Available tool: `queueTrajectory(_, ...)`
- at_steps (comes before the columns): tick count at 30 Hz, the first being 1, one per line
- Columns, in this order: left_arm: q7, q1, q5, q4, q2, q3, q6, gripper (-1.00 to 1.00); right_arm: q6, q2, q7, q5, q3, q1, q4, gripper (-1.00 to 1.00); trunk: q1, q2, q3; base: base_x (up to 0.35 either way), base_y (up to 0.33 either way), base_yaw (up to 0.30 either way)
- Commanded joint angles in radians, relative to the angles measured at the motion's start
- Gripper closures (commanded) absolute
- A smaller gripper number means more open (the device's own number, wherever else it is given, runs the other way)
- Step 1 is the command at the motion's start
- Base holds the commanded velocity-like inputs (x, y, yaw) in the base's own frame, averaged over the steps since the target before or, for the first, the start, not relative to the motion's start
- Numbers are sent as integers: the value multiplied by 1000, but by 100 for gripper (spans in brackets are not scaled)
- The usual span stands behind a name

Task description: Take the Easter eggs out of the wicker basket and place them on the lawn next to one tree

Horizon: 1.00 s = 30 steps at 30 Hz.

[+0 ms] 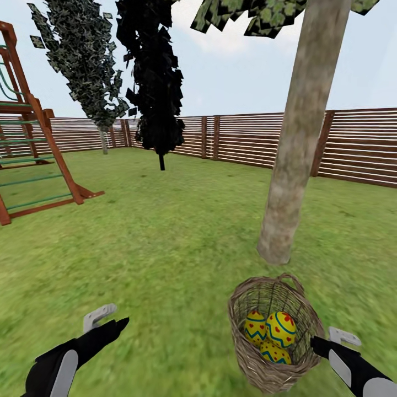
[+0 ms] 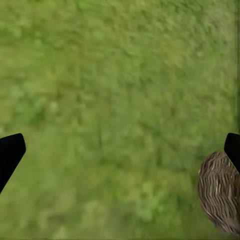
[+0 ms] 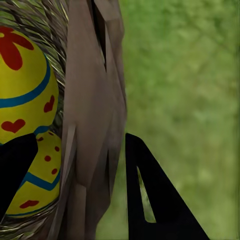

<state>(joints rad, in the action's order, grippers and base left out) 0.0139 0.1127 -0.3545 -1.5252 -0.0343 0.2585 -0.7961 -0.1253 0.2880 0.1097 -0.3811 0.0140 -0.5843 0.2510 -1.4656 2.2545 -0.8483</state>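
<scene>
The lawn (image 1: 165,248) spreads below the tree (image 1: 292,165). Just before its trunk hangs the wicker basket (image 1: 259,364), holding three Easter eggs (image 1: 280,328). The right gripper (image 3: 75,165) holds the basket's rim, jaws parted, one finger inside. The left gripper (image 2: 120,150) hovers low over grass, spread wide, empty.

The wicker basket (image 1: 274,336) hangs from the right gripper above the lawn (image 1: 165,248), tilted, its mouth facing up and toward the camera, just beside the foot of the tree (image 1: 292,165). It is woven of brown-grey twigs with a loop handle on the far rim. All three Easter eggs (image 1: 273,333) lie inside, touching one another: yellow shells, blue zigzag bands, red marks. The tree trunk is thick, pale grey-brown and leans slightly. The lawn is flat, mottled green, enclosed by the garden's slatted fence (image 1: 242,138).
</scene>
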Motion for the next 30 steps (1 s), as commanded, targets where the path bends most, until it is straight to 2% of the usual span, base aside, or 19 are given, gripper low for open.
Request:
queueTrajectory(1,1,1,-6,-1,-1,2,-6,-100,-6,-1,4,-3,-2,0,3,100,0,0,-1,231,-250,0)
queueTrajectory(30,4,1,-7,-1,-1,2,-6,-100,-4,-3,1,-1,0,0,-3,100,0,0,-1,231,-245,0)
